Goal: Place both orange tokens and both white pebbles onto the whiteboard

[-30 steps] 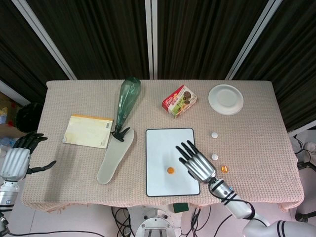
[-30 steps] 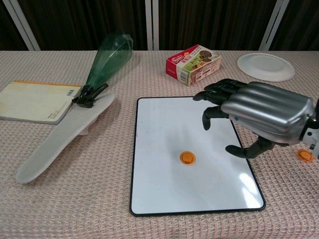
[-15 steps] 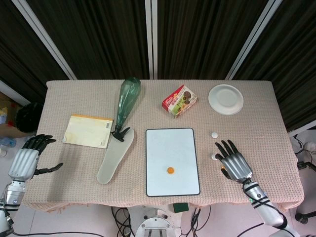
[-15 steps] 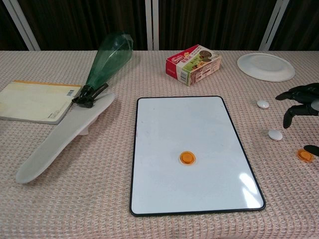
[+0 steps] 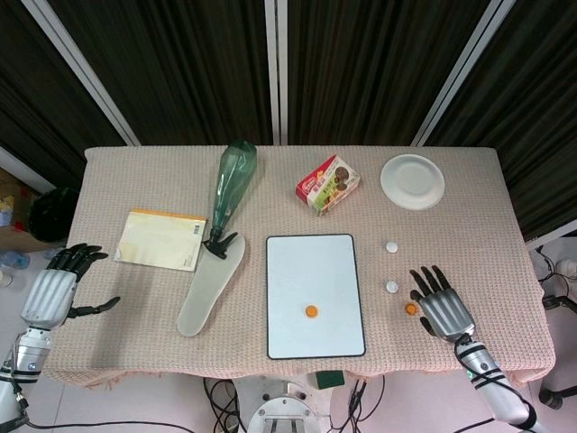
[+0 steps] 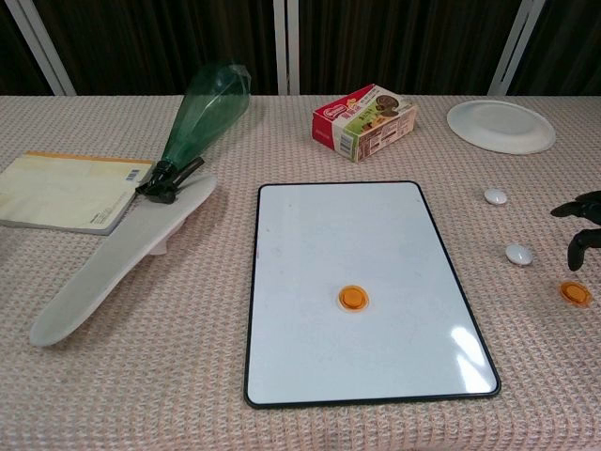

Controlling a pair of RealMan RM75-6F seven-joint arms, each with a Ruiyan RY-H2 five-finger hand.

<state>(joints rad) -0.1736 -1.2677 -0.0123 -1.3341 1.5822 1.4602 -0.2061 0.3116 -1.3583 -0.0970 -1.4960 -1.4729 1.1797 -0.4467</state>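
one orange token already lies on the whiteboard, a little below its middle, so that part of the job looks done. the second orange token sits on the desk off the board's right edge, and the right robot hand is just beside it, fingers spread and holding nothing; from the head view the thumb side seems almost touching the token, though i cannot tell if there is real contact. i'd judge it is placed there to pick this token next, since it is the nearest piece. the two white pebbles lie on the same side: the nearer pebble is just above the token, and the far pebble is further up toward the paper plate. all three loose pieces are near the board's right edge, which suits the right arm. in the chest view only dark fingertips show at the frame's right edge, above the token. the left robot hand hangs off the desk's left edge, fingers apart and empty, well away from the board, probably parked out of the way. a snack box, a green bottle, a pale insole and a notebook sit around the board, untouched and not part of the task.
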